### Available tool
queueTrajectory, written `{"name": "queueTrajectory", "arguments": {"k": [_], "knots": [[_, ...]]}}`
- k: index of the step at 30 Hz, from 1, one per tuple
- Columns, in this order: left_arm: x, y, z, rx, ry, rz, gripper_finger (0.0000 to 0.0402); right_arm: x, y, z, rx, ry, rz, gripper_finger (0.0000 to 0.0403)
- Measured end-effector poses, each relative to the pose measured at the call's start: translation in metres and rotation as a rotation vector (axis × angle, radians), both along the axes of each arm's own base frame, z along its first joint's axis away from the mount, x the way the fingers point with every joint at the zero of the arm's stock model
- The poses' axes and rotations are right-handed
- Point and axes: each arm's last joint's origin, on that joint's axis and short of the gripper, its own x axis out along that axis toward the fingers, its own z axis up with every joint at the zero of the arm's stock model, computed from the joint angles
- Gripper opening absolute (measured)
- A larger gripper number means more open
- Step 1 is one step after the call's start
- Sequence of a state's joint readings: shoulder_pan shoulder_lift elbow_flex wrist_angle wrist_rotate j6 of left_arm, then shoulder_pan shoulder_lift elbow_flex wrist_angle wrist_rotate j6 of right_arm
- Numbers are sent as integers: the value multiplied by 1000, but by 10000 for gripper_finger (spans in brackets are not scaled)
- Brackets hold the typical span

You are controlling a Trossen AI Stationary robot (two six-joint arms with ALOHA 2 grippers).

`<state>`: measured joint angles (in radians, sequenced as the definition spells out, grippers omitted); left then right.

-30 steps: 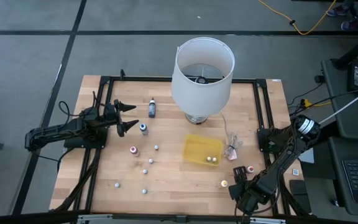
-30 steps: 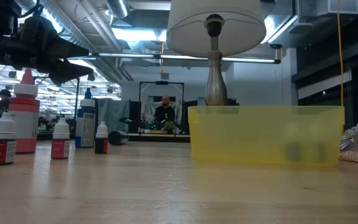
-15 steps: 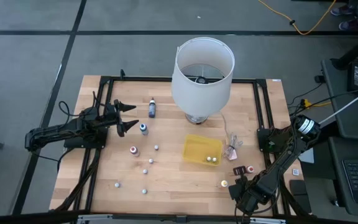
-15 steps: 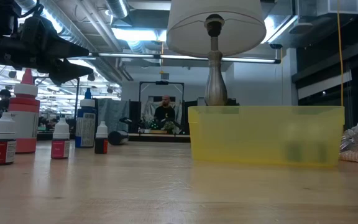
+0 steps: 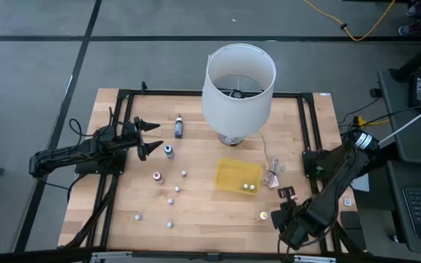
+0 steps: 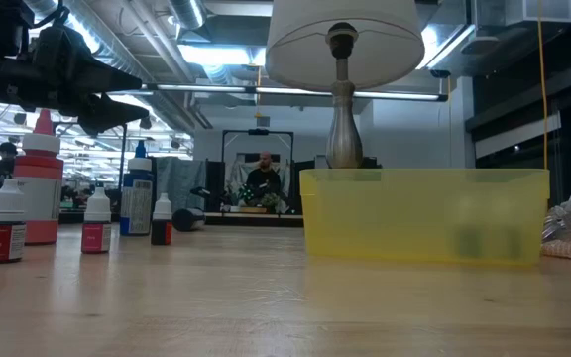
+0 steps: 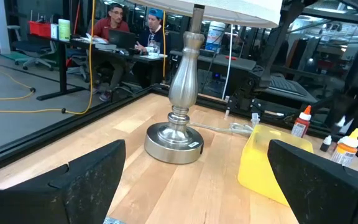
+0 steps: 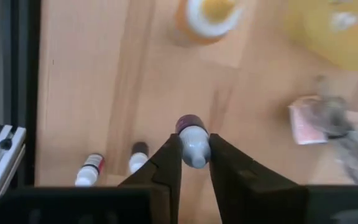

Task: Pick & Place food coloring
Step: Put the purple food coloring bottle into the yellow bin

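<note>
Right gripper [image 8: 194, 163] sits near the counter's [image 5: 196, 212] 4 o'clock corner, its dark fingers [image 8: 166, 167] clamped on a small bottle with a pale cap and dark purple body [image 8: 193, 142], lifted clear of the wood. In the high view that gripper [image 5: 286, 194] lies just right of the flat yellow rectangular tray [image 5: 230, 175], which holds two tiny pale bottles [image 5: 249, 188] at its 4 o'clock corner. An orange-capped bottle [image 5: 263, 216] stands on the counter close by, at about 7 o'clock from the gripper.

Left gripper [image 5: 150, 137] hovers at the counter's 9 o'clock side, fingers [image 5: 148, 126] spread wide and holding nothing. A dark blue bottle [image 5: 179, 127] stands just right of it, a smaller blue-topped bottle [image 5: 169, 151] at its 5 o'clock, and a red-capped bottle [image 5: 158, 177] nearer the counter's middle. Tiny whitish bottles [image 5: 174, 195] lie scattered toward 7 o'clock.

A white-shaded lamp on a metal base [image 5: 237, 82] stands at 12 o'clock. The lamp's bundled clear cord lies just right of the tray. In the left wrist view, people sit at desks beyond the counter.
</note>
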<state>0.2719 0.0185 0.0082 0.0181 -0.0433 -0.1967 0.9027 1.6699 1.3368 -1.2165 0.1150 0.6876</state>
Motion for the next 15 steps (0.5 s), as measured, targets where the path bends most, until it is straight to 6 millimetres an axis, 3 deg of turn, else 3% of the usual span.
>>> {"name": "queueTrajectory", "arguments": {"k": [9, 15], "knots": [[0, 0, 0, 0, 0, 0, 389, 42, -31, 39, -5, -72, -8, 74], [0, 0, 0, 0, 0, 0, 389, 73, -64, 42, -10, -91, -66, 67]]}}
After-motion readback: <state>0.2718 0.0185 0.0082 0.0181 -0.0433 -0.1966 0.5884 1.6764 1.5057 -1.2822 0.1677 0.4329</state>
